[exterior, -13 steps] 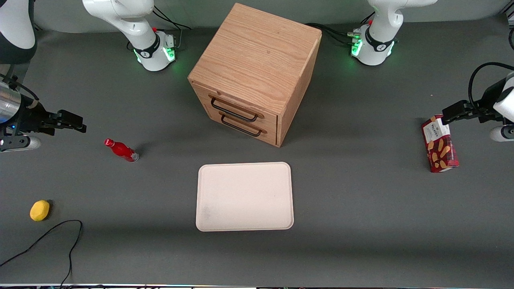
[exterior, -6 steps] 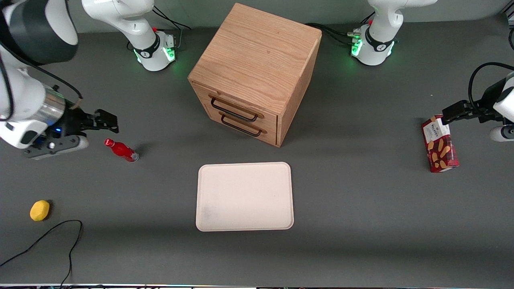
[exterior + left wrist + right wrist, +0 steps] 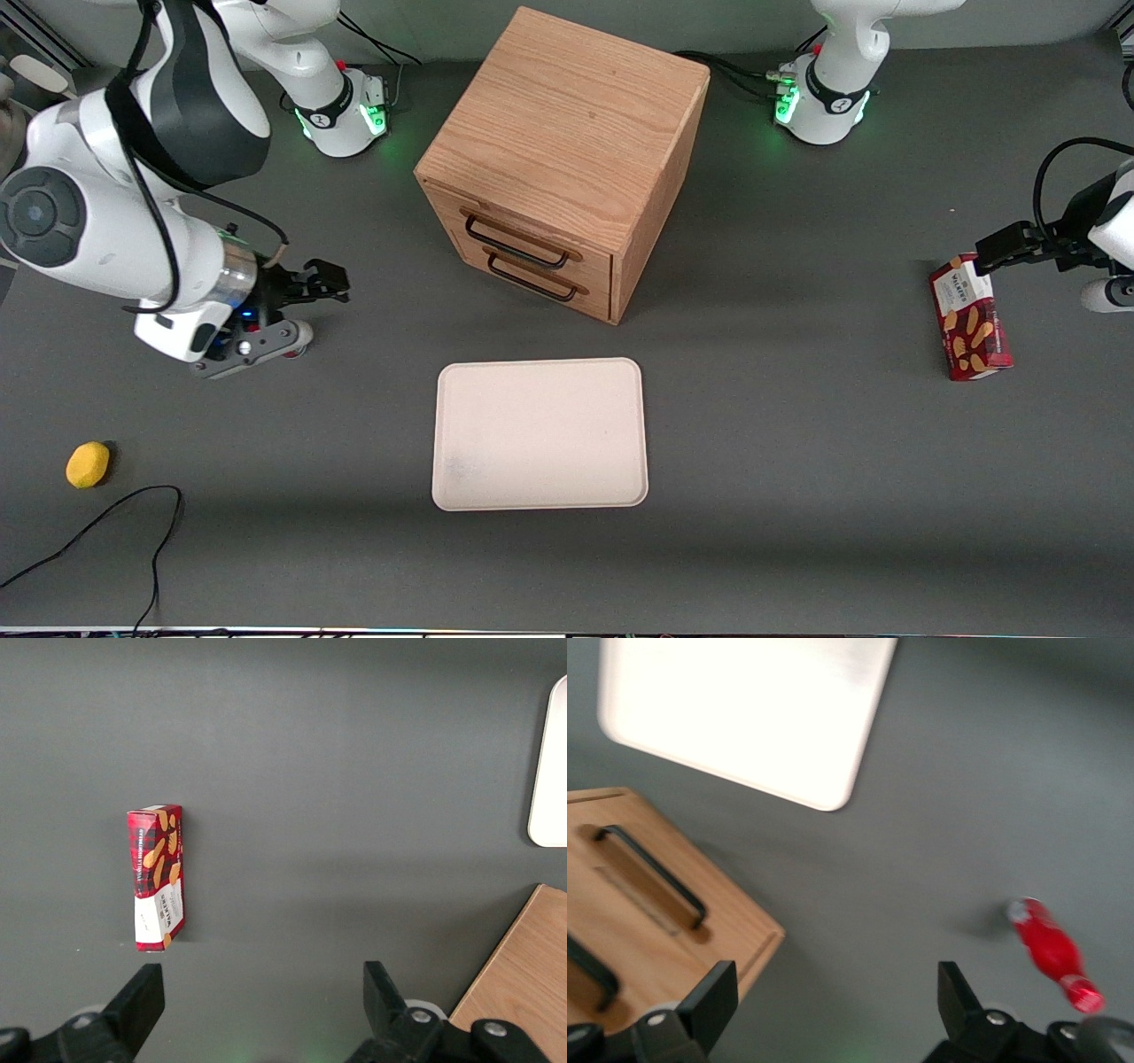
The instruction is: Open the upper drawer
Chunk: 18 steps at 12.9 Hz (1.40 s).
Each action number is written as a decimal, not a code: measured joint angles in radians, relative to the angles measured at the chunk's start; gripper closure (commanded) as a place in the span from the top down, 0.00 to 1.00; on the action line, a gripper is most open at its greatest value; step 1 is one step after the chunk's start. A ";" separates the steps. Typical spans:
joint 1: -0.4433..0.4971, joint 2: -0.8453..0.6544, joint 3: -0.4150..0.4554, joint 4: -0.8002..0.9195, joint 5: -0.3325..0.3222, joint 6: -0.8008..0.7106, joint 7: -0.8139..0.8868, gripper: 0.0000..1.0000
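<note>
The wooden cabinet [image 3: 567, 133] stands at the middle of the table, turned a little toward the working arm's end. Its upper drawer [image 3: 523, 232] looks shut, with its black bar handle [image 3: 516, 245] above the lower drawer's handle [image 3: 532, 281]. In the right wrist view the upper drawer's handle [image 3: 592, 973] is cut off at the frame edge and the lower handle [image 3: 651, 873] shows whole. My gripper [image 3: 341, 283] hangs open and empty over the table, toward the working arm's end from the cabinet front, well apart from it. Its fingers [image 3: 713, 997] point down at the table.
A bare cream tray [image 3: 540, 434] lies nearer the front camera than the cabinet. A red bottle [image 3: 1050, 948] lies on the table under my wrist. A yellow fruit [image 3: 88, 464] and a black cable [image 3: 106, 523] lie at the working arm's end. A red biscuit box [image 3: 970, 319] lies at the parked arm's end.
My arm has swung in from the table's end toward the cabinet, passing over the red bottle, which it now covers in the front view. The gripper stayed open. The drawers have not moved.
</note>
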 measured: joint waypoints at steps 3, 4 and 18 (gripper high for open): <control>0.054 0.034 0.033 0.014 0.016 0.009 -0.025 1.00; 0.080 0.046 0.039 0.016 0.024 0.019 -0.035 1.00; 0.164 0.164 0.150 0.018 0.047 0.084 -0.264 1.00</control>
